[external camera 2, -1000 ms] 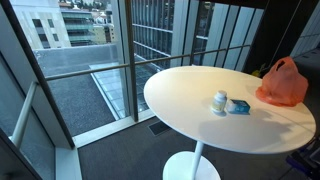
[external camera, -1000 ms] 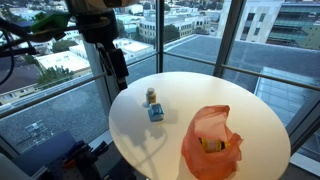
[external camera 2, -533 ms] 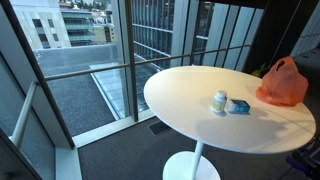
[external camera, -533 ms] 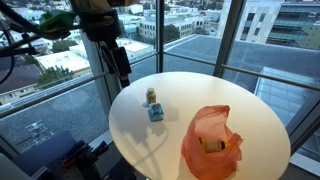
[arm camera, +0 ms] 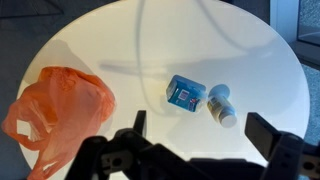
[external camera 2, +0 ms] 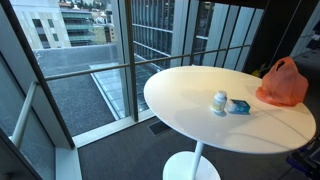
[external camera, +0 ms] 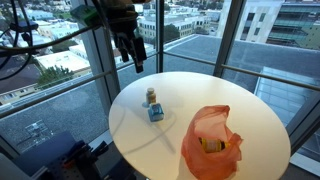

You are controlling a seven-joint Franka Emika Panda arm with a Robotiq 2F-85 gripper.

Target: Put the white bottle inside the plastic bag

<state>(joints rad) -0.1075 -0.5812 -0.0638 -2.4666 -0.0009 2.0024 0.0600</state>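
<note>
- White bottle point(arm camera: 221, 105) stands just beside a blue box point(arm camera: 184, 92), with bare table point(arm camera: 120, 40) all round.
- Orange bag point(arm camera: 55, 105) sits near the rim.
- Gripper point(external camera: 133, 62) hangs over the rim, fingers spread and empty.

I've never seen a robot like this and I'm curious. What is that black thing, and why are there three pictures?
It is a robot arm with a claw at its end for grabbing. Two pictures come from cameras standing nearby, looking at the round white table from different places. The third comes from a camera on the arm's wrist, looking down. On the table are a small white bottle, a blue box beside it, and an orange plastic bag. The claw is open, up in the air, holding nothing.
</note>
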